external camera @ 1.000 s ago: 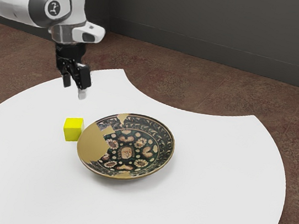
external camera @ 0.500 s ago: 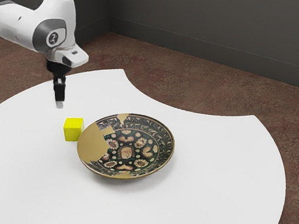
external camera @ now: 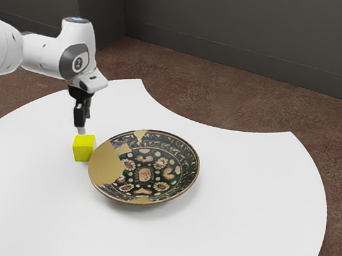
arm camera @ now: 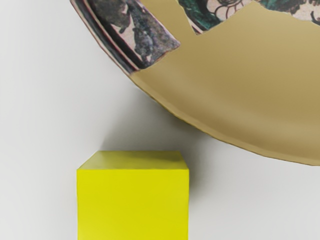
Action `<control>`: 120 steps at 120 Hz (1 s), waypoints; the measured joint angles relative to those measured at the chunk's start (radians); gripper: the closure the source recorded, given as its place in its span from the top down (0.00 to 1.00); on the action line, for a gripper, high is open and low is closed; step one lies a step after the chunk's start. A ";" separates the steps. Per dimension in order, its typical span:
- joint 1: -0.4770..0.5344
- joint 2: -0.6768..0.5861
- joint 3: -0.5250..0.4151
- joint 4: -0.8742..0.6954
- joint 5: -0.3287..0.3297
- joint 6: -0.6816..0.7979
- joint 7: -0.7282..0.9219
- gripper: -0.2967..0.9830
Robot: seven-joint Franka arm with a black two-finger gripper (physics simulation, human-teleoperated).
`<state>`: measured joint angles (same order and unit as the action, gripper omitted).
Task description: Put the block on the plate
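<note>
So here's what I've got on my end, clock directions as seen in the exterior view. There's a white table (external camera: 241, 220) with a scooped-out edge (external camera: 215, 132) up between one and two o'clock from the plate (external camera: 152, 173), brown floor (external camera: 238, 102) beyond it and a dark wall (external camera: 236, 29) behind that. The nearest thing to work around is the plate's rim, which is right beside the block (external camera: 83, 148) at its three o'clock. My wrist view has a shadowed strip of tabletop between the two, so they look near but apart.

Count: one block, one plate, one table, one arm (external camera: 40, 52).

The yellow block sits flat on the table, off the plate, at roughly nine o'clock from it, by the plain gold patch (external camera: 105, 166).

My gripper (external camera: 82, 127) is at the block's twelve o'clock, pointing down, tips close to it. I see it almost edge-on, but the two fingers (external camera: 80, 115) look parted; how wide, I can't tell. It has hold of nothing, and I can't tell whether a tip touches the block.
</note>
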<state>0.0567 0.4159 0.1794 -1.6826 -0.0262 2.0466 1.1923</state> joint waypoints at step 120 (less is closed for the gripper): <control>0.027 0.185 0.005 0.014 -0.065 0.171 0.032 0.77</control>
<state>0.0835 0.6010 0.1841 -1.6687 -0.0908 2.2174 1.2241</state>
